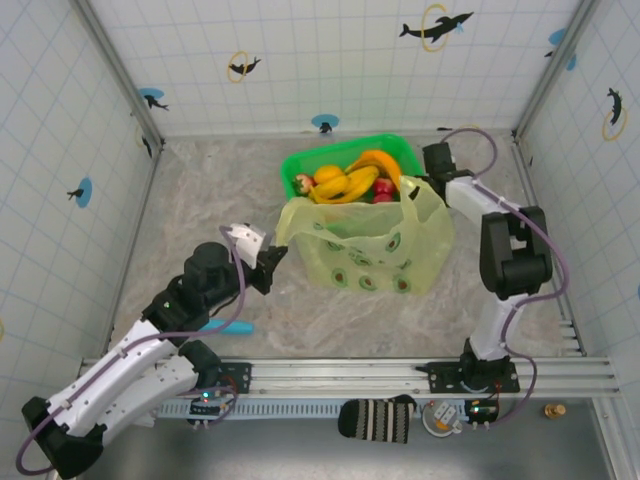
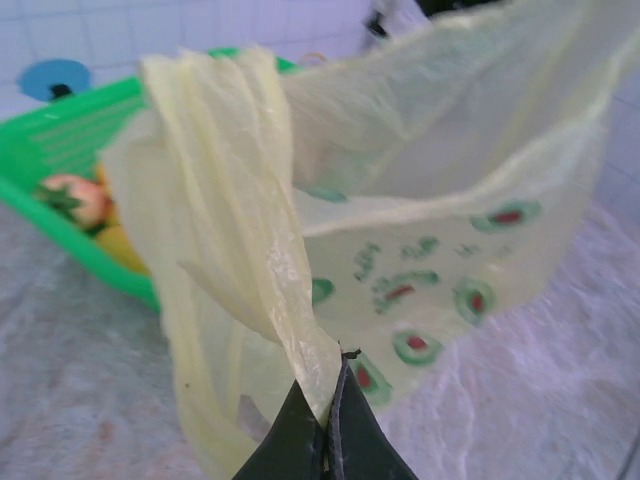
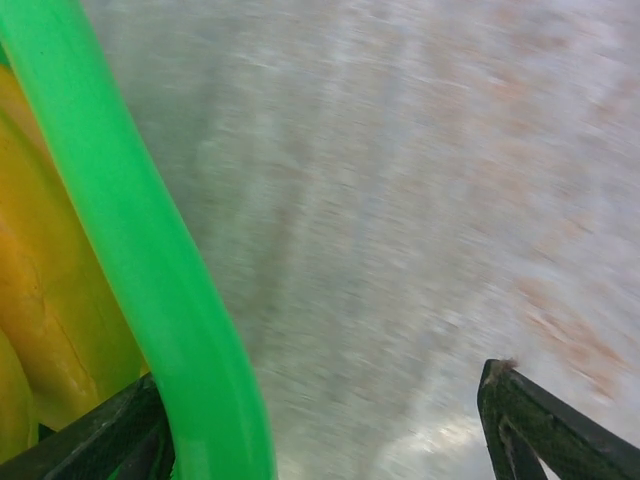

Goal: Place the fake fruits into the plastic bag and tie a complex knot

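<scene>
The plastic bag [image 1: 372,248], pale yellow-green with avocado prints, stands open in the middle of the table, just in front of the green tray [image 1: 300,163]. My left gripper [image 1: 272,258] is shut on the bag's left handle and holds it up; in the left wrist view the twisted handle [image 2: 270,250] runs down into the gripper [image 2: 331,385]. The fake fruits, with yellow bananas [image 1: 345,186], an orange [image 1: 327,175] and a red piece [image 1: 383,187], lie in the tray. My right gripper [image 1: 428,170] is at the tray's right end. It stands open [image 3: 322,380] across the tray's rim [image 3: 150,260], holding nothing.
A teal stick [image 1: 226,326] lies on the table near my left arm. A striped cloth item [image 1: 378,420] rests in front of the front rail. Tiled walls close in the back and both sides. Bare table lies left of the bag and right of the tray.
</scene>
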{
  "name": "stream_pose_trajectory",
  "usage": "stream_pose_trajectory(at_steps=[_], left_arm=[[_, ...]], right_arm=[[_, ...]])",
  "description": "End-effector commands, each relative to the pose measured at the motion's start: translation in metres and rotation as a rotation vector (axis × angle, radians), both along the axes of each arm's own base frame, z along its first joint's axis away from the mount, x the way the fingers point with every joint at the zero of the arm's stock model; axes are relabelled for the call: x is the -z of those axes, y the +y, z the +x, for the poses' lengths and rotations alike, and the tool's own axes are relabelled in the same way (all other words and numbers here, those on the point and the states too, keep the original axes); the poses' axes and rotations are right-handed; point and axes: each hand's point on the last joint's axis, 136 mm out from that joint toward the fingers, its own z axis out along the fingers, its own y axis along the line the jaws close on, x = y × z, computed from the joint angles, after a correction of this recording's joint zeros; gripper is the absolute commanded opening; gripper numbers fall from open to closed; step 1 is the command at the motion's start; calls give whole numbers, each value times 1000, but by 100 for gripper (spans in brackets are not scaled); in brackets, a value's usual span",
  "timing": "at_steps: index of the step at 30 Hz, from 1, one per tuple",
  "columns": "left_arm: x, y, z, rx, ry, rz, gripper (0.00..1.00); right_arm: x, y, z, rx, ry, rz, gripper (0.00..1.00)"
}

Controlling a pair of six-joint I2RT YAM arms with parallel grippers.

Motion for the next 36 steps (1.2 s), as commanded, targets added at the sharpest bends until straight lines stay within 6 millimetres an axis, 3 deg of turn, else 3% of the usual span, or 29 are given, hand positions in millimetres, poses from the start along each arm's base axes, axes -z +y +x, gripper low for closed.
stream_pose_trajectory(at_steps=[1,8,12,13,17,21,24,26,28,29,31,34,36], left_arm=[[-36,31,27,-238,-66,-17,0],[-69,49,64,-408,-83,-19,0],[-78,48,101,-406,-27,-86,0],[-91,49,112,-412,-38,-110,0],[-116,52,157,-453,-45,-186,0],[-133,34,189,-419,-33,-187,0],[-139,26,202,-405,-18,-178,0],[-144,28,204,-413,-26,-188,0],[-149,34,205,-431,-34,-201,0],[-151,40,205,-444,-35,-211,0],[-155,49,205,-461,-35,-236,0],[-150,53,203,-459,-6,-261,0],[-144,54,200,-445,23,-286,0]], right_arm=[[-5,-36,-23,103,-29,-21,79],[-2,-103,-73,309,-41,-66,80],[-18,-125,-88,394,-110,-92,81],[-24,-130,-90,414,-132,-107,81],[-56,-135,-89,441,-211,-130,83],[-91,-115,-83,374,-305,-136,83],[-104,-61,-71,175,-359,13,73],[-117,-5,-68,-44,-390,179,60],[-128,38,-75,-179,-406,234,39],[-134,68,-82,-287,-412,296,37],[-141,121,-100,-468,-398,414,29],[-164,205,-149,-795,-411,529,26],[-177,245,-182,-957,-431,590,25]])
